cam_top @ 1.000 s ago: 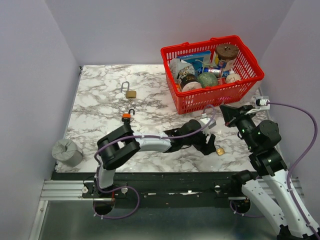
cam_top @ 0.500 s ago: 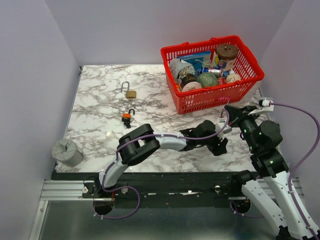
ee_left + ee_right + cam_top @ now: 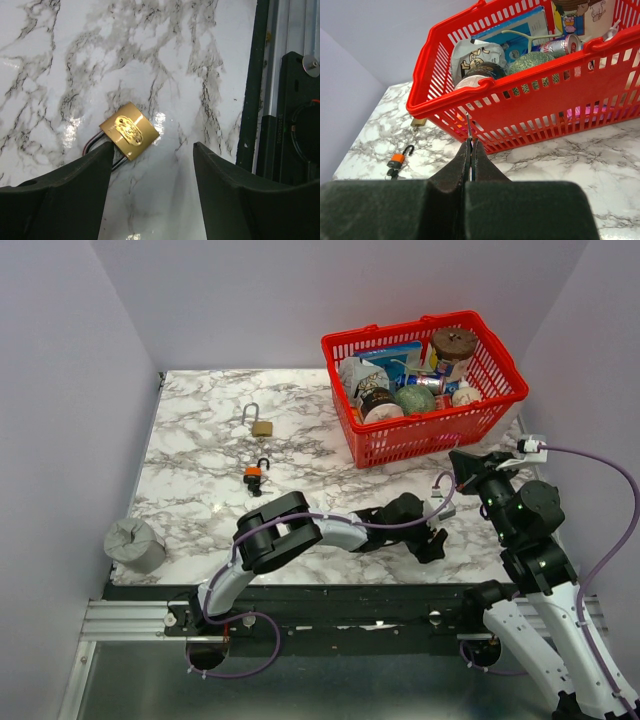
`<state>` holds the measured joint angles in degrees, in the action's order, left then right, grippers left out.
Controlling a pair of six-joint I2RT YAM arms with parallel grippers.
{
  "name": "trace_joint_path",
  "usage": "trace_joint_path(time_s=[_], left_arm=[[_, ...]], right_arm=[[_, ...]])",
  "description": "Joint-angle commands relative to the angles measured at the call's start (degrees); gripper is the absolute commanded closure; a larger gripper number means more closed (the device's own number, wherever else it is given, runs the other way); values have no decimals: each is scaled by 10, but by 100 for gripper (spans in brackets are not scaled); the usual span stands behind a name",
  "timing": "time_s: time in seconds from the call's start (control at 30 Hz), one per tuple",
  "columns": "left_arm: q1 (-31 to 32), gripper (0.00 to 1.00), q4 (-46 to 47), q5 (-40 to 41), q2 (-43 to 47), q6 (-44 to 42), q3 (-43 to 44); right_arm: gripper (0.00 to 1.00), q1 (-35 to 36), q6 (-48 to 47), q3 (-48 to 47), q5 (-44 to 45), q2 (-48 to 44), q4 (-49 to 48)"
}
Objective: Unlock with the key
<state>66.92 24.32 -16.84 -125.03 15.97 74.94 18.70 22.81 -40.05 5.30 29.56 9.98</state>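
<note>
Marble table [image 3: 200, 450] bears brass padlock [image 3: 129, 131] and red basket [image 3: 430, 435] holding can [image 3: 560, 44], bag [image 3: 470, 52].

We have open white marble tabletop [image 3: 200, 502] at left; the loaded red plastic basket [image 3: 420, 440] walls off far right. A square brass padlock [image 3: 129, 131] lies between our left gripper's [image 3: 151, 147] spread fingers.

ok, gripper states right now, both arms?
Left gripper: open, empty, over the padlock.
Right gripper: shut on a thin metal blade, apparently the key.
</note>
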Motion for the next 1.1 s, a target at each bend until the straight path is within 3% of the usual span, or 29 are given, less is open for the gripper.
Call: trace_joint_path(time_s=[0.0,0.43,0.53,1.07], left_arm=[[9,27,32,23,19,3,-34],[9,27,-48,58,-6,-18,21],[9,34,-80,80,-3,-37,28],[-34,37,-81,89,156,-39,-194]], right_arm=[[99,4,-10,-18,20,-9,0],[99,4,-14,-20,24,-6,1],[99,5,-15,-20,26,-8,2],[99,4,-15,-18,22,-8,2]])
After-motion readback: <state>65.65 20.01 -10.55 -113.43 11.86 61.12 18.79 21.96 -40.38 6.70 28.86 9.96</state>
